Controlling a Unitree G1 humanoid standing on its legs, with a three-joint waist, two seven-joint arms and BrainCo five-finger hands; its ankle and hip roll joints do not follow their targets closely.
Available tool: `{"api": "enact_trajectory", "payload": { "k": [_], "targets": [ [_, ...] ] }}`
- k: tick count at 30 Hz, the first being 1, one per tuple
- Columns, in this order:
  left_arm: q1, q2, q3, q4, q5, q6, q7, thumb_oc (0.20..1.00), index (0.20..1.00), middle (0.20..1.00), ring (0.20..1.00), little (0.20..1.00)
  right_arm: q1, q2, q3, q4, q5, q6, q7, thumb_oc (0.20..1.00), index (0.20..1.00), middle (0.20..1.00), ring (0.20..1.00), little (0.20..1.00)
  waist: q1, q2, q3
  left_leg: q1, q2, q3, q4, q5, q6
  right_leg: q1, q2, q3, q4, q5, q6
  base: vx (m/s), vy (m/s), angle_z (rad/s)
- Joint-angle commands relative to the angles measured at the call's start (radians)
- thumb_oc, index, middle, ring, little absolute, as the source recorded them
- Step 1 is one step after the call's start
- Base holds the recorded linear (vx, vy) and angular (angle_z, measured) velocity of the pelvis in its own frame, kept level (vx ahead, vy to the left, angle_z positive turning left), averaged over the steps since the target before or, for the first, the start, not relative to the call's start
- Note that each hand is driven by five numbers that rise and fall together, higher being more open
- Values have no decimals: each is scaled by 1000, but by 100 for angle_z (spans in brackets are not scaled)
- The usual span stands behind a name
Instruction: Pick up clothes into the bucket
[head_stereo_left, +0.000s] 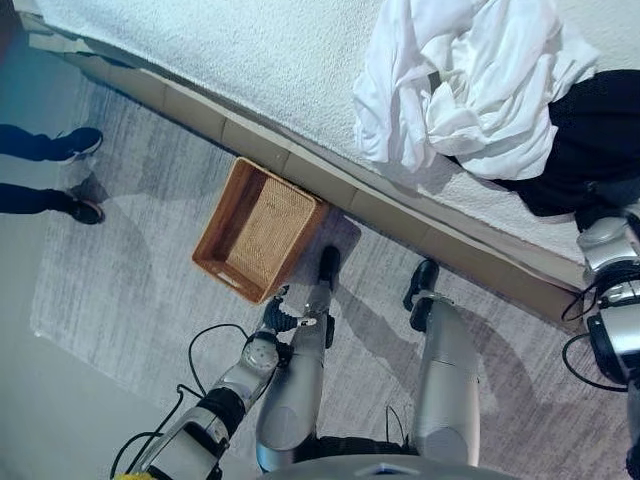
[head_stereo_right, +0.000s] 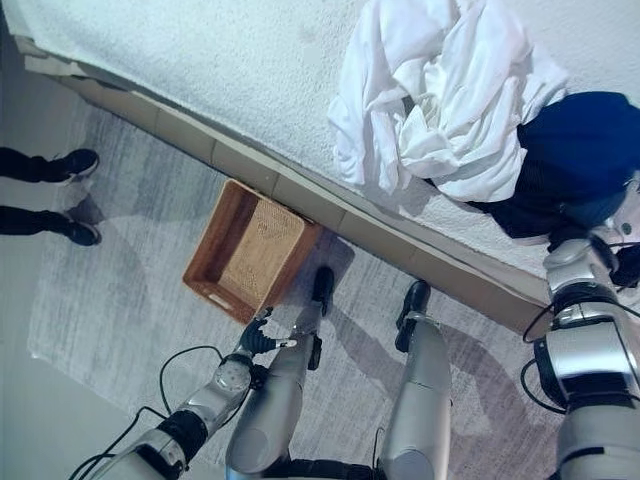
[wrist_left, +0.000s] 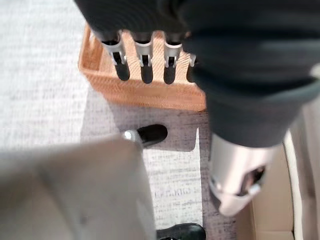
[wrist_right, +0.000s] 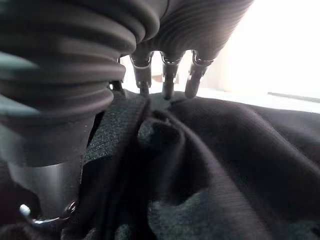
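A crumpled pile of white clothes (head_stereo_left: 470, 80) lies on the bed, with a dark navy garment (head_stereo_right: 580, 140) just to its right. My right hand (wrist_right: 167, 75) is on the dark garment (wrist_right: 225, 150), its straight fingers touching a fold and the thumb low beside the cloth. An empty wicker basket (head_stereo_left: 218, 210) stands on the grey carpet against the bed's base. My left hand (head_stereo_left: 278, 318) hangs low near the basket's corner, fingers (wrist_left: 146, 65) straight and holding nothing, pointing toward the basket (wrist_left: 150, 95).
The bed (head_stereo_left: 250, 60) with its white textured cover runs across the far side, its beige base (head_stereo_left: 200, 115) beside the basket. A person's legs and dark shoes (head_stereo_left: 80, 140) stand on the floor at the far left.
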Motion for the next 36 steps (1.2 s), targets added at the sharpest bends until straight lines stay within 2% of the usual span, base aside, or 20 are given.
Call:
{"api": "enact_trajectory", "payload": {
  "k": [1, 2, 3, 4, 9, 17, 18, 21, 23, 24, 26, 31, 33, 34, 36],
  "targets": [
    [14, -14, -11, -7, -35, -18, 11, 1000, 1000, 1000, 1000, 1000, -20, -111, 77, 40, 22, 12, 86, 1000, 1000, 1000, 1000, 1000, -4, 15, -9, -46, -21, -16, 77, -45, 23, 64, -3, 3, -28, -17, 59, 4, -22, 14],
    [13, -15, -10, -6, -35, -18, 11, 1000, 1000, 1000, 1000, 1000, -23, -112, 80, 42, 23, 12, 87, 702, 702, 702, 702, 702, -6, 15, -9, -47, -22, -16, 77, -45, 23, 62, -4, 4, -27, -18, 59, -9, -33, 12],
    [15, -7, -7, -3, -38, -18, 8, 1000, 1000, 1000, 1000, 1000, -42, -116, 102, 51, 20, 16, 143, 586, 586, 586, 586, 586, -3, 11, -9, -57, -24, -16, 78, -42, 23, 54, -5, 3, -23, -17, 57, -5, -33, 7],
    [15, -14, 1, 13, -35, -13, 5, 1000, 1000, 1000, 1000, 1000, -63, -116, 99, 69, 46, 14, 153, 200, 200, 200, 200, 200, -5, 8, -9, -66, -29, -17, 82, -39, 23, 47, -6, 6, -25, -14, 55, -4, -32, 4],
    [24, -21, 11, 41, -29, -4, 5, 1000, 1000, 1000, 1000, 1000, -76, -96, 97, 73, 76, 9, 159, 200, 200, 200, 200, 200, -4, -2, -9, -59, -34, -20, 90, -43, 28, 57, -4, 10, -34, -8, 57, -2, 3, 1],
    [53, -10, 67, 77, -38, 3, 10, 1000, 1000, 1000, 1000, 1000, -71, -73, 96, 24, 91, 2, 166, 200, 200, 200, 200, 200, -16, -43, -9, -4, -34, 2, 151, -87, 34, 148, 12, 32, -76, 19, 59, -40, 43, -3],
    [51, -4, 80, 83, -42, 5, 8, 1000, 1000, 1000, 1000, 1000, -90, -81, 93, 21, 100, 1, 167, 200, 200, 200, 200, 200, -16, -55, -9, 9, -28, 8, 159, -71, 37, 176, 19, 30, -109, 65, 55, -111, 83, -13],
    [55, 8, 97, 86, -47, 4, 7, 1000, 1000, 1000, 1000, 1000, -107, -85, 101, 4, 106, -4, 167, 200, 200, 200, 200, 200, -22, -70, -9, 40, -22, 18, 170, -84, 37, 215, 28, 36, -131, 79, 57, -56, 66, -22],
    [63, 25, 117, 73, -51, 1, 3, 1000, 1000, 1000, 1000, 1000, -131, -91, 108, -22, 112, -9, 167, 200, 200, 200, 200, 200, -32, -95, -9, 102, -13, 35, 182, -103, 35, 287, 42, 51, -170, 101, 63, -27, 79, -24],
    [63, 25, 117, 72, -51, 1, 3, 1000, 1000, 1000, 1000, 1000, -131, -91, 108, -22, 112, -9, 167, 200, 200, 200, 200, 200, -32, -95, -9, 103, -12, 36, 181, -103, 36, 288, 42, 51, -171, 102, 63, 0, 101, -33],
    [73, 46, 140, 40, -60, -8, -3, 1000, 1000, 1000, 1000, 1000, -146, -85, 115, -68, 111, -18, 165, 200, 200, 200, 200, 200, -42, -123, -13, 179, 0, 62, 182, -121, 34, 368, 64, 72, -229, 129, 74, 16, 109, -30],
    [100, 92, 168, -91, -96, -29, -35, 1000, 1000, 1000, 1000, 1000, -138, -99, 108, -128, 118, -34, 175, 200, 200, 200, 200, 200, -52, -160, -94, 269, 22, 99, 153, -139, 31, 476, 100, 93, -349, 168, 93, 58, 50, -49],
    [104, 98, 175, -102, -104, -28, -41, 1000, 1000, 1000, 1000, 1000, -133, -97, 106, -141, 118, -34, 177, 200, 200, 200, 200, 200, -54, -166, -112, 287, 24, 108, 142, -139, 33, 495, 105, 100, -373, 179, 96, 93, 49, -37],
    [111, 112, 183, -158, -112, -29, -58, 1000, 1000, 1000, 1000, 1000, -116, -96, 97, -184, 120, -39, 185, 200, 200, 200, 200, 200, -61, -178, -147, 325, 30, 125, 129, -148, 35, 536, 116, 113, -407, 186, 102, 94, 54, -19],
    [107, 125, 189, -219, -124, -32, -68, 1000, 1000, 1000, 1000, 1000, -107, -94, 94, -227, 118, -41, 194, 200, 200, 200, 200, 200, -66, -186, -180, 366, 36, 144, 116, -161, 37, 576, 124, 127, -438, 189, 109, 127, 62, -30]
  ]
}}
